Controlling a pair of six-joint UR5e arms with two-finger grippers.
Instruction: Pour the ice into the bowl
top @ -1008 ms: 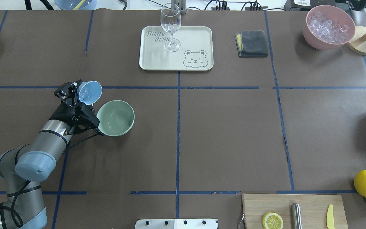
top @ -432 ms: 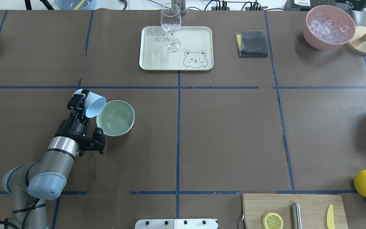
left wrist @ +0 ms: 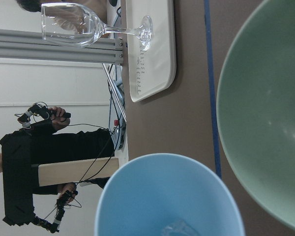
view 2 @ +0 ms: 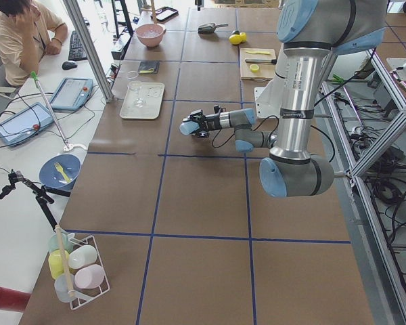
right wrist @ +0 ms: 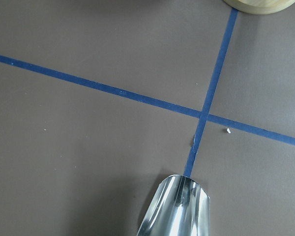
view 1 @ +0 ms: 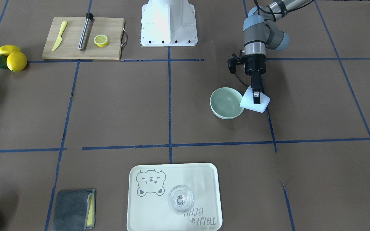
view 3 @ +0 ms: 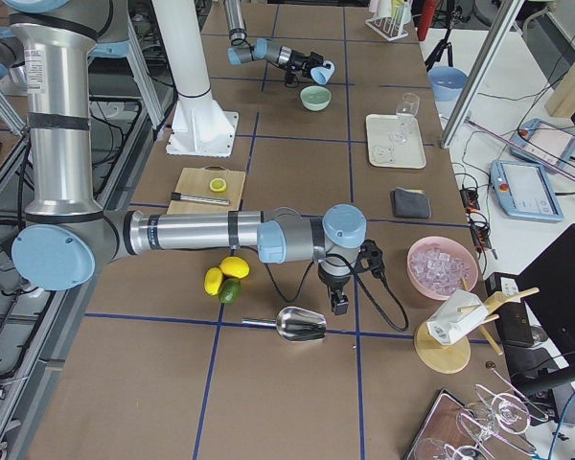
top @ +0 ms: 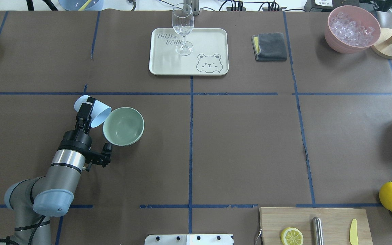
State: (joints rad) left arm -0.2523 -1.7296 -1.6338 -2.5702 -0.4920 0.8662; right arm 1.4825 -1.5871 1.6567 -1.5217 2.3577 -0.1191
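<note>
Tipped further, blue cup [top: 101,114], clenched in left pincer [top: 87,103], lies sideways; mouth toward bowl [top: 141,127].

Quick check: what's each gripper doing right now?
Left gripper: shut on the pale blue cup, tipped toward the bowl.
Right gripper: cannot tell; its fingers show clearly in no view.

Extends left arm [top: 65,163] low and forward, wrist rolled sideways; clamps left gripper [top: 87,106] on wall of tipped blue cup [top: 100,113]. Stretches right arm [view 3: 192,233] outward, right gripper [view 3: 339,303] pointing down; jaw state indiscernible.
</note>
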